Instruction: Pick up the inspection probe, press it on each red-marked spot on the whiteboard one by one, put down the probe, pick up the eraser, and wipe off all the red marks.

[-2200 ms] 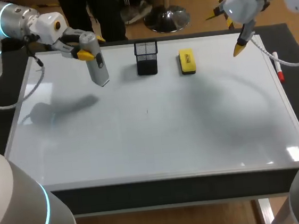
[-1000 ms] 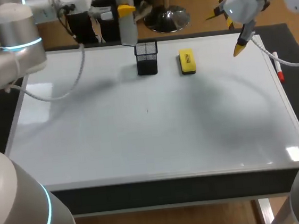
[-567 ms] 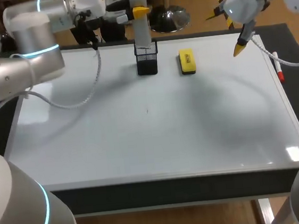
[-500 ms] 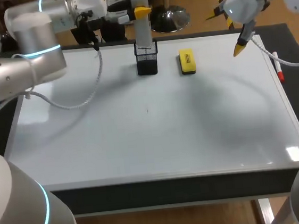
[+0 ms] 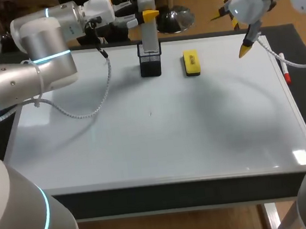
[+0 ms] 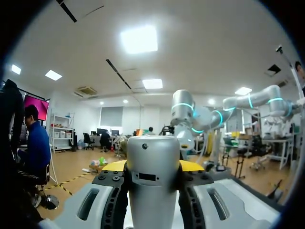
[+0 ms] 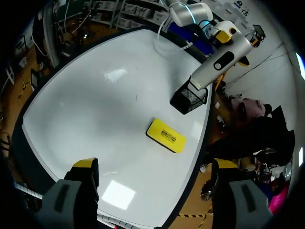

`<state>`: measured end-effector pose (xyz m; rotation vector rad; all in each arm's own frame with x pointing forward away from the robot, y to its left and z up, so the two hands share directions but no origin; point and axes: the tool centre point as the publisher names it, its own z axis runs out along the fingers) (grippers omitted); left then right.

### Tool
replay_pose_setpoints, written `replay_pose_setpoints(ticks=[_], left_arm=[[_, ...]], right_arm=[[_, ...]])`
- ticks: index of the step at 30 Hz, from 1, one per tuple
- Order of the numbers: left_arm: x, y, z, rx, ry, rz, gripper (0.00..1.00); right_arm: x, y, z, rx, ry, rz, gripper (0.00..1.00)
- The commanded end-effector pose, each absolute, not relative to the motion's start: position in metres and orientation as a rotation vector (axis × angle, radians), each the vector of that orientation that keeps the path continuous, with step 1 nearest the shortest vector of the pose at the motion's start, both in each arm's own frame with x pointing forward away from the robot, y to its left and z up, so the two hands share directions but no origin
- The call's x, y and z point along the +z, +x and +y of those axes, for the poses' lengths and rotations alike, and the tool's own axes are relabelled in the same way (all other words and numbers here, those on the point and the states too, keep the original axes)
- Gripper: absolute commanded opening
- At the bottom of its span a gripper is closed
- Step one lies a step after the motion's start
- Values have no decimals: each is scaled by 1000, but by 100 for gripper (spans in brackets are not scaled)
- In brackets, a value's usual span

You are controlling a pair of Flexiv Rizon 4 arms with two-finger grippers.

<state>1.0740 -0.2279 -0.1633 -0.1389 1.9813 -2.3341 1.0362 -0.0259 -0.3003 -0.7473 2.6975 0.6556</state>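
you're on the put-down step: left gripper (image 5: 147,15) clamped on probe (image 5: 149,35), its lower end in the mesh cup (image 5: 150,65). next: release, lift clear, go for eraser (image 5: 191,63) beside the cup. right gripper (image 5: 243,50) jaws apart, holding nothing.

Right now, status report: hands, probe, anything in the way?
Left hand shut on probe, lower end in mesh holder. Right hand open, over whiteboard, far right. Eraser beside holder, nothing blocking it.

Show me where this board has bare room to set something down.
Bare: the near half of the whiteboard, and the right stretch between eraser and red marker. Crowded: the far edge's middle, where the mesh holder, the probe in the left claw and the eraser sit close.
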Motion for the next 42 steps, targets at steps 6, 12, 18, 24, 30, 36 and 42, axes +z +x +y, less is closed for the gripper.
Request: replay_pose_setpoints(ticks=[6,12,18,24,30,36,42], left_arm=[[-167,1074,-222,-2321,-162,1962,0],[-172,1077,-220,-2331,-158,1950,0],[-181,1080,-222,-2336,-171,1953,0],[-186,1082,-222,-2338,-168,1958,0],[-190,1086,-221,-2340,-168,1953,0],[-200,1090,-221,-2344,-164,1955,0],[-211,1095,-222,-2351,-170,1964,0]], right_arm=[[-300,1036,-26,652,-750,2700,100],[-300,1036,-26,652,-750,2700,100],[-300,1036,-26,652,-750,2700,100],[-300,1036,-26,652,-750,2700,100],[-300,1036,-26,652,-750,2700,100],[-300,1036,-26,652,-750,2700,100],[-300,1036,-26,652,-750,2700,100]])
